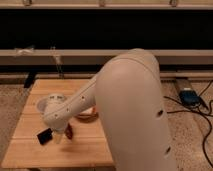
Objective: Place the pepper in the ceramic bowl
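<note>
The arm [131,100] hides most of the ceramic bowl [88,116] (gripper [60,136] beside the pepper [69,131]).

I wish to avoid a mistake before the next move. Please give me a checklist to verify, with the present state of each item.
1. Pincer near pepper: ok, it hangs low over the table, front left, beside the pepper.
2. Pepper gripped: cannot tell.
3. Pepper in bowl: not ok, it is outside, to the picture's left of the bowl.
4. Bowl fully in view: not ok, the arm hides most of it.
5. Slab apart from pincer: cannot tell; it lies close beside it.
</note>
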Robot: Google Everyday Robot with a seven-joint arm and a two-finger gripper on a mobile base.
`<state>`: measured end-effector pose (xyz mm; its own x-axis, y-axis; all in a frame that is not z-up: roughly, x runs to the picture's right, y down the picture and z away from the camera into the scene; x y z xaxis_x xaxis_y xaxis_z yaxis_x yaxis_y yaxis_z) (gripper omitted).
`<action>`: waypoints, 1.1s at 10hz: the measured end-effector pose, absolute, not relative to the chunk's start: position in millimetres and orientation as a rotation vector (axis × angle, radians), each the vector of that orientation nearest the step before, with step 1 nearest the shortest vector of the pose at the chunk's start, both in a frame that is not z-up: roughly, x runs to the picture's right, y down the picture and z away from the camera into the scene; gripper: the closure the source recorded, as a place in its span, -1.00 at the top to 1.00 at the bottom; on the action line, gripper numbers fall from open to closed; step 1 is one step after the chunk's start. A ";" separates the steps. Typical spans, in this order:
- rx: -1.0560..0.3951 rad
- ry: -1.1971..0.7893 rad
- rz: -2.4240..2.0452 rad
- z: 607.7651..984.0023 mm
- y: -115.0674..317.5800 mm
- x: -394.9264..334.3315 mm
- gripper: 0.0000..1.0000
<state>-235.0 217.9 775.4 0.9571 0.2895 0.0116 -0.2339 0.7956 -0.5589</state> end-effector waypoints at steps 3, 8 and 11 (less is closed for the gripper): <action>-0.574 -0.065 0.291 798.2 218.2 -227.6 0.60; -0.573 -0.064 0.274 812.4 221.4 -230.3 0.15; -0.605 -0.008 0.240 819.5 227.2 -229.9 -0.49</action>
